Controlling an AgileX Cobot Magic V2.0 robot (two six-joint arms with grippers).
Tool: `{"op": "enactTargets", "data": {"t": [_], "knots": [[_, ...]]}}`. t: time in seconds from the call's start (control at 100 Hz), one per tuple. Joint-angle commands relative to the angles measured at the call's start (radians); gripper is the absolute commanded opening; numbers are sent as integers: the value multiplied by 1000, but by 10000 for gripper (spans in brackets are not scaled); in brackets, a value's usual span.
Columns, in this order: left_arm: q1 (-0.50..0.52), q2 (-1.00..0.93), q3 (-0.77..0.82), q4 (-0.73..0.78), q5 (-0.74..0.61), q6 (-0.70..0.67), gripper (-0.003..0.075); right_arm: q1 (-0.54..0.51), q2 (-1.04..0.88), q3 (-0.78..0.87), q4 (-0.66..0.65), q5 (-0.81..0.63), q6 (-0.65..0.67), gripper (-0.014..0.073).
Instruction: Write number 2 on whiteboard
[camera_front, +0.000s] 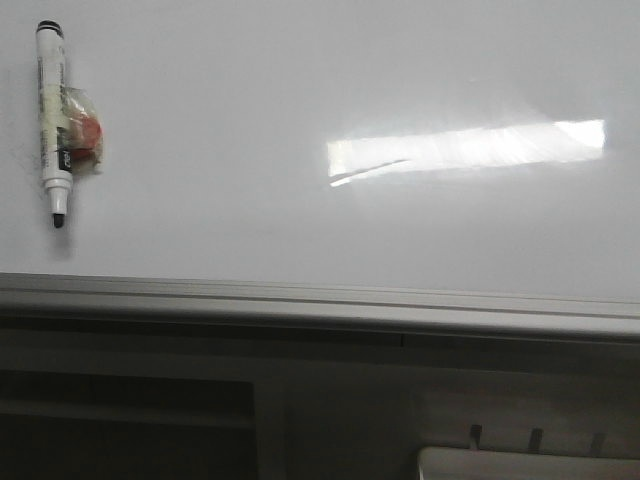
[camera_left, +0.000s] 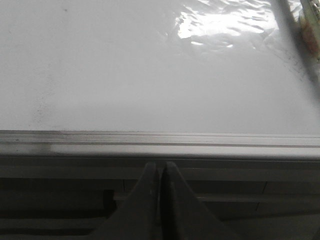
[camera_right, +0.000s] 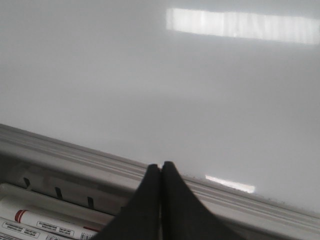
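I see a bright rectangular glare on the whiteboard (camera_front: 300, 230); below its rail everything is dim, and my wrist views look soft.

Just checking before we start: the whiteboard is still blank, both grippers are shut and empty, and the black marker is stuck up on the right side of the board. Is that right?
Not quite. The marker hangs on the left side of the whiteboard, as the front view shows, tip pointing down. The rest holds: the board carries no writing, and the left gripper and right gripper are both shut and empty.
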Motion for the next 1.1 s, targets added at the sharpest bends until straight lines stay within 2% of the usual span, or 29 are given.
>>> {"op": "enactTargets", "data": {"t": [0.0,0.92,1.09], "knots": [[-4,-28,11,-8,-58,-4,-20,-4,-20,25,-10,-35,-5,-78],[-4,-28,11,-8,-58,-4,-20,-4,-20,25,-10,-35,-5,-78],[-4,-28,11,-8,-60,-4,-20,-4,-20,25,-10,-98,-5,-78]]}}
